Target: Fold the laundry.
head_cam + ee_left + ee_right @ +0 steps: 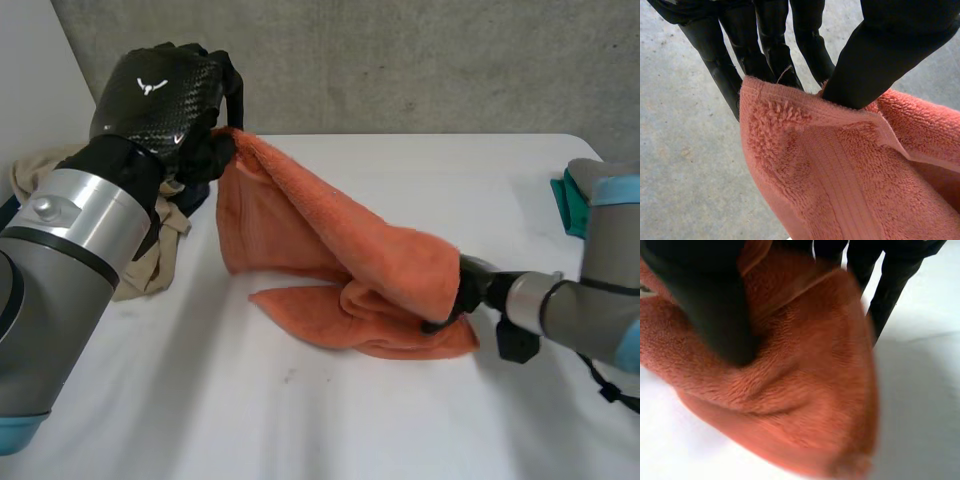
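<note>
An orange towel [340, 250] hangs stretched between my two hands, its lower folds resting on the white table [300, 420]. My left hand [165, 95] is raised at the far left and pinches one corner of the towel [840, 175] between thumb and fingers [770, 40]. My right hand [478, 285] is low at the towel's right end, just above the table. There its thumb [715, 305] presses into the towel [790, 390] from the front, with the fingers [890, 285] behind the cloth.
A beige heap of clothes [150, 250] lies at the table's left edge, behind my left arm. A teal cloth [568, 200] sits at the right edge. A grey wall stands behind the table.
</note>
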`<state>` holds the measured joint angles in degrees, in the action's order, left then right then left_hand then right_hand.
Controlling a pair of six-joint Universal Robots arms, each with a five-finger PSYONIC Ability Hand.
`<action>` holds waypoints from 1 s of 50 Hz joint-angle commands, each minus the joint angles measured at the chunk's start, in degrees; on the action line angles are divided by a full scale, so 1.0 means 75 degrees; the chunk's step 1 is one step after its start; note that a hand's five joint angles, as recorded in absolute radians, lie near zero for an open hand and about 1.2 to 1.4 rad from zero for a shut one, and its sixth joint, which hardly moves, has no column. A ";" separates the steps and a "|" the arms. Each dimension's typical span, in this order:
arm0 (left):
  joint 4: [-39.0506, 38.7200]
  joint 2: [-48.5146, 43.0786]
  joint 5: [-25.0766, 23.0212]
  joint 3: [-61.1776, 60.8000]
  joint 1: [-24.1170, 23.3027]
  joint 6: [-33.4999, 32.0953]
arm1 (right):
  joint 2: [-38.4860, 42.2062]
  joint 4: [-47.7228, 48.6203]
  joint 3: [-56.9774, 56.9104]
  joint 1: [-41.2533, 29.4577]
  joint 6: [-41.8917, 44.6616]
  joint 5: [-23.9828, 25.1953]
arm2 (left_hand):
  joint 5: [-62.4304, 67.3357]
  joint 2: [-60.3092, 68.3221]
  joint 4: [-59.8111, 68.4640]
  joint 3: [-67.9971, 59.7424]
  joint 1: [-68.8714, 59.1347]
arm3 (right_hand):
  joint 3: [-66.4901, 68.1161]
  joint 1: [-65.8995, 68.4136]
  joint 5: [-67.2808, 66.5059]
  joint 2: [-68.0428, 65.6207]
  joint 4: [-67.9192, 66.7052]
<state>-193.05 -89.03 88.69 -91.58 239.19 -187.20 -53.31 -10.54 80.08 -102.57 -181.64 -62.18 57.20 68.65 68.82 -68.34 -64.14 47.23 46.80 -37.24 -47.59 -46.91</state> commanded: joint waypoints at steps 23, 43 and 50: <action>0.1386 -0.0010 -0.0515 0.0586 0.2409 -0.1136 | -0.4154 -0.1042 -0.0482 0.0951 0.5878 -0.1893 | 0.1706 0.1514 0.1490 -0.1555 -0.2115 | 0.4369 0.4426 -0.4369 -0.4321 -0.4412; 0.0077 -0.2273 -0.0810 -0.0001 0.0534 -0.0400 | -0.2864 -0.0645 -0.1419 -0.0385 0.5353 -0.2022 | -0.6050 -0.6243 -0.6266 0.6201 0.5642 | 0.4369 0.4426 -0.4369 -0.4321 -0.4412; -0.0533 -0.3292 -0.0845 0.0034 -0.0016 0.0724 | -0.4013 -0.0575 -0.2005 -0.0807 0.4309 -0.2069 | -0.6745 -0.6938 -0.6961 0.6896 0.6337 | 0.4369 0.4426 -0.4369 -0.4321 -0.4412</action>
<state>-192.84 -107.49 82.55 -91.47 242.90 -188.95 -76.79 -15.57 68.53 -105.97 -142.75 -77.52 7.46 18.32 18.02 -18.41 -18.97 68.30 62.75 -56.33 -66.30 -68.80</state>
